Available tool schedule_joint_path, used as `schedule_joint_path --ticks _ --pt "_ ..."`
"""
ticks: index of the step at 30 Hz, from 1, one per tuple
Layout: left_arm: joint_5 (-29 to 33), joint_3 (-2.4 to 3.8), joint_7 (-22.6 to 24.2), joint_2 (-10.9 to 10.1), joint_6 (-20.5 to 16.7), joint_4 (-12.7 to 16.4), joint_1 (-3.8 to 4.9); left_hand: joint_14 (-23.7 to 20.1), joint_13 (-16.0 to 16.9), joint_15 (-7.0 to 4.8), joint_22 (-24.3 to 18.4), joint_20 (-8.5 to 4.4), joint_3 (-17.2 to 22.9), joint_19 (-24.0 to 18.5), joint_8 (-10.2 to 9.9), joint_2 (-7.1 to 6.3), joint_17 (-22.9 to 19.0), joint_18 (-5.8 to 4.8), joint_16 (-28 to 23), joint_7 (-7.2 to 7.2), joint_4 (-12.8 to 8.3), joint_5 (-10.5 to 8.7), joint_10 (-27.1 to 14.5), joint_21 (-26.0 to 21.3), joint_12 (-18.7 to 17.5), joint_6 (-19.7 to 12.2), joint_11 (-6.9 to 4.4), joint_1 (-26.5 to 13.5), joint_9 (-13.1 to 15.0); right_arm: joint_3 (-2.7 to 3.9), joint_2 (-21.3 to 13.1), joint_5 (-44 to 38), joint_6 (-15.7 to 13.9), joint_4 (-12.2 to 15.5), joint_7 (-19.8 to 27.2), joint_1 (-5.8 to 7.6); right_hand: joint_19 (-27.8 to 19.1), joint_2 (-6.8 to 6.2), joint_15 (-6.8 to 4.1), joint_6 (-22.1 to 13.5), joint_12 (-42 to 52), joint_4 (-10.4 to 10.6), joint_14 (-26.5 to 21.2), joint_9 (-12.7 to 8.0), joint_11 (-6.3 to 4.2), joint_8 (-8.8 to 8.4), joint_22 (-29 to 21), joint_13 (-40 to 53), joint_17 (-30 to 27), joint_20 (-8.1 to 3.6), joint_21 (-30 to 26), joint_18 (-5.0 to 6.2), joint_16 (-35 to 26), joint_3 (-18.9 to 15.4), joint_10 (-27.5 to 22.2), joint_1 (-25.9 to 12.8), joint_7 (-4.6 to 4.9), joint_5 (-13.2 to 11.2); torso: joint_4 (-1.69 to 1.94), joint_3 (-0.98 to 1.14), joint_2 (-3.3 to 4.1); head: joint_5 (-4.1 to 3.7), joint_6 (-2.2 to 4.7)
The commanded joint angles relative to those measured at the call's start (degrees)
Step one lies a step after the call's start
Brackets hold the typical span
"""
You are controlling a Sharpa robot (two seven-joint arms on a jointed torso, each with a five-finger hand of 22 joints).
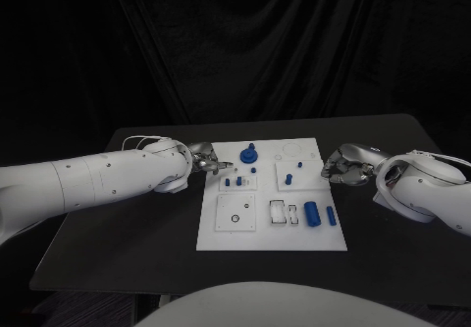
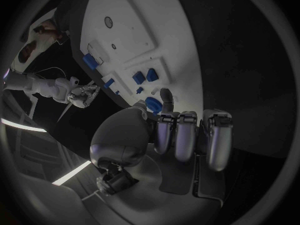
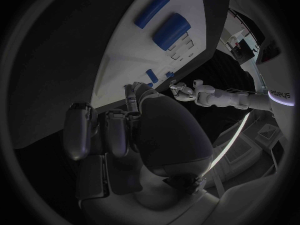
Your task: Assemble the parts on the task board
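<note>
Two robot hands (image 1: 208, 163) (image 1: 342, 169) flanking board (image 1: 221, 235)

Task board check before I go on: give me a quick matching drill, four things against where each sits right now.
Things:
1. left hand
2. right hand
3. thick blue cylinder
4. blue knob part

Places:
A. lying on the near right part of the task board
B. at the board's left edge
C. standing on the board's far side
D. just off the board's right edge

Pairs: 1-B, 2-D, 3-A, 4-C
</note>
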Motion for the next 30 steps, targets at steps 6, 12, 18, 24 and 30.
schedule_joint_path --ticks 6,12,18,24,30 --pt "-8.1 0.05 21.2 -1.3 -21.7 2.0 0.99 6.1 14.9 -0.16 11.2 0.17 -2.6 -6.6 0.9 -1.28 15.1 0.62 -0.2 0.21 -0.1 3.07 5.8 0.9 0.0 -3.6 -0.06 4.5 1.5 0.05 -0.2 0.1 -2.3 0.0 0.2 -0.12 0.6 0.25 -0.41 -0.3 -0.1 0.0 4.0 0.1 -0.46 -0.26 10.8 7.4 5.4 -0.38 -0.1 0.81 -0.2 0.3 1.1 -0.4 0.09 0.3 0.02 -0.02 0.01 -0.39 0.01" --pt "-8.4 0.05 31.4 -0.7 -17.1 1.0 1.57 -12.6 3.0 1.23 6.4 1.85 -0.6 -24.6 -2.1 -0.88 -4.1 2.92 -4.8 1.92 -0.9 3.51 -11.6 1.0 -15.8 -9.8 1.62 18.0 1.1 0.05 -0.1 0.4 -2.8 -0.1 0.6 -0.12 0.6 0.25 -0.41 -0.3 -0.1 0.0 4.0 0.1 -0.46 -0.26 10.8 7.4 5.4 -0.38 -0.1 0.81 -0.2 0.3 1.1 -0.4 0.09 0.3 0.02 -0.01 0.02 -0.49 0.01" --pt "-8.5 0.04 35.0 1.6 -10.9 -2.2 1.66 -35.9 -19.7 3.25 6.9 3.81 6.4 -26.1 -8.3 -2.03 -31.7 2.79 -21.5 3.6 -0.9 1.6 -33.9 0.8 -46.9 -13.2 3.63 31.0 -3.7 0.05 0.0 0.6 -3.2 -0.1 1.2 -0.13 0.6 0.22 -0.41 -0.2 -0.1 0.0 4.1 0.1 -0.47 -0.21 10.8 7.4 5.4 -0.38 0.0 0.81 -0.2 0.3 1.1 -0.5 0.07 0.3 0.05 -0.08 0.1 0.2 0.01" --pt "-10.1 0.04 37.0 4.5 -8.1 -6.4 1.42 -31.1 -29.7 4.2 11.8 4.7 11.5 -6.7 -12.5 -4.08 -36.9 0.35 -26.6 4.4 -0.6 1.97 -41.0 0.7 -59.0 -12.8 5.38 34.1 -8.7 0.05 0.0 0.6 -3.6 -0.1 1.6 -0.13 0.7 0.22 -0.41 -0.1 0.0 0.0 4.1 0.2 -0.48 -0.19 10.8 7.5 5.5 -0.38 0.0 0.8 -0.2 0.3 1.2 -0.5 0.06 0.4 -0.07 0.0 0.28 0.17 0.01" --pt "-12.8 0.04 38.7 7.1 -7.5 -9.8 0.83 -20.2 -32.1 2.88 14.8 2.93 13.3 5.7 -13.2 -4.97 -26.8 -1.14 -20.5 3.7 -1.6 1.81 -42.5 -0.9 -60.7 -11.9 4.5 35.0 -10.3 0.05 -0.1 0.6 -3.6 -0.1 1.7 -0.14 0.7 0.22 -0.41 -0.1 0.0 0.0 4.1 0.2 -0.48 -0.19 10.8 7.5 5.5 -0.38 0.0 0.8 -0.2 0.3 1.2 -0.5 0.06 0.4 -0.03 0.01 0.18 -0.13 0.01"
